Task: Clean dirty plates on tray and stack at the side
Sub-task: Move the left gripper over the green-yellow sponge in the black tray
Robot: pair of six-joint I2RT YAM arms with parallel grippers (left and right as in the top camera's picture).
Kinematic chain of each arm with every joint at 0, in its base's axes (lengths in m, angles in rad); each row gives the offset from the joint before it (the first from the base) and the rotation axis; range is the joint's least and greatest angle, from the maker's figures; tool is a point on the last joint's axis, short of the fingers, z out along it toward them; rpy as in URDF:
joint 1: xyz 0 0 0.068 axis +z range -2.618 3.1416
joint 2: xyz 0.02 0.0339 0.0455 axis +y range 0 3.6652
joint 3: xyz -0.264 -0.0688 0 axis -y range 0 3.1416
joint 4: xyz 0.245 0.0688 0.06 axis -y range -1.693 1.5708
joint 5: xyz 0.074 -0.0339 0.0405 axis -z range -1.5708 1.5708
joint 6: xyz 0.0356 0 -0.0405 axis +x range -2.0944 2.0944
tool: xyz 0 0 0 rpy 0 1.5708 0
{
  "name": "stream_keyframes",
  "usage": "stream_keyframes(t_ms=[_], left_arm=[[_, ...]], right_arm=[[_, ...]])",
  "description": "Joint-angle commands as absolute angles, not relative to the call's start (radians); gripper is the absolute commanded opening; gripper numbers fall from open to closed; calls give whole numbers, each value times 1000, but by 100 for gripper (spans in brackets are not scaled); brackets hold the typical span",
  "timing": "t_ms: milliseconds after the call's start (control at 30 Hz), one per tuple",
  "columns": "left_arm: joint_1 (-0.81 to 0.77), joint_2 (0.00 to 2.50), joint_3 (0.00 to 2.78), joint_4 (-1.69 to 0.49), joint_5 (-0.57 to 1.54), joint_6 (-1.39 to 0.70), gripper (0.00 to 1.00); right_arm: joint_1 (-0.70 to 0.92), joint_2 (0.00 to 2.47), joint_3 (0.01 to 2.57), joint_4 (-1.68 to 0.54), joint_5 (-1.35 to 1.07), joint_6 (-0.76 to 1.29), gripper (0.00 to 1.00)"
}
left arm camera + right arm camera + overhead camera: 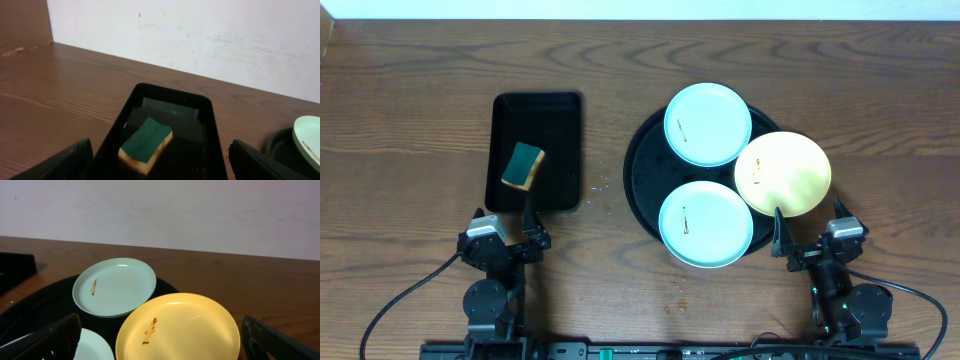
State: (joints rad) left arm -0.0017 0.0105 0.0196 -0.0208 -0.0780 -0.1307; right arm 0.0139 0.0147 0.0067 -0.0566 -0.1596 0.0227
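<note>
Three plates lie on the round black tray [638,170]: a mint one at the back [708,123], a mint one at the front [706,223] and a yellow one [782,174] overhanging the right rim. Each carries a small brown smear. My right gripper [809,225] stands open just in front of the yellow plate [190,330], with nothing between its fingers [50,337]. My left gripper [504,222] is open at the near end of a rectangular black tray [560,150] and faces a green and yellow sponge [146,145]. Bare wood tabletop [890,110] lies at the right side.
The sponge [523,166] rests tilted inside the rectangular tray [170,105], left of the round tray [280,145]. A white wall [160,210] borders the far table edge. Cables run from both grippers' wrists to the near edge.
</note>
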Motion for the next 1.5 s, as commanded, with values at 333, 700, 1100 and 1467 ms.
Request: stream_keyframes(t_ms=[333, 700, 1100, 1467], left_arm=[[-1, 4, 4, -64, -109, -129, 87], [-1, 4, 4, -64, -109, -130, 87], [-1, 4, 12, -21, -120, -133, 87], [-1, 269, 633, -526, 54, -118, 87]], right_arm=[[6, 11, 6, -61, -157, 37, 99], [6, 11, 6, -61, -157, 37, 99], [6, 11, 6, -61, -157, 37, 99], [6, 11, 6, -61, -157, 37, 99]])
